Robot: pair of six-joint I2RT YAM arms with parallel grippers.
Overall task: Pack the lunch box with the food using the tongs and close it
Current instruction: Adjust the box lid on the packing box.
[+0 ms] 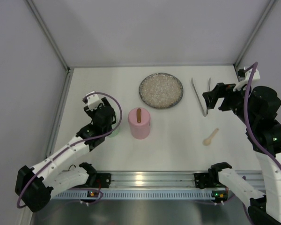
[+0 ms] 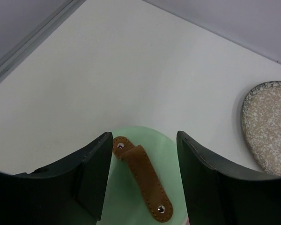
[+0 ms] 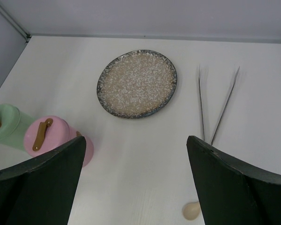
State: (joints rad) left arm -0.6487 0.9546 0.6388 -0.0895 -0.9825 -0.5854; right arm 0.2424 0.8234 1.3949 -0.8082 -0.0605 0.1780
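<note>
Your left gripper (image 2: 144, 137) has its jaws apart, one finger on each side of the brown strap (image 2: 143, 180) on top of the green box (image 2: 161, 147). The fingers do not press the strap. If they touch the lid under them, you cannot tell from the wrist view. This green box stands in the left half of the tabletop (image 1: 107, 84), about midway between the near edge and the far edge. Just beside it on the right stands the pink box (image 1: 143, 130), upright, with a strap of the same kind on its lid.

Your right gripper (image 3: 136, 140) is wide open and holds nothing. It hangs above the tabletop near the right edge, just beside the joined end of the tongs (image 3: 225, 105). The tongs lie flat toward the far right corner, with the joined end pointing to the near edge and the two thin arms spreading to the far edge. The spoon (image 1: 210, 137) lies a little nearer to you than the tongs. The plate (image 1: 161, 90) sits near the middle of the far edge, between the boxes and the tongs.
</note>
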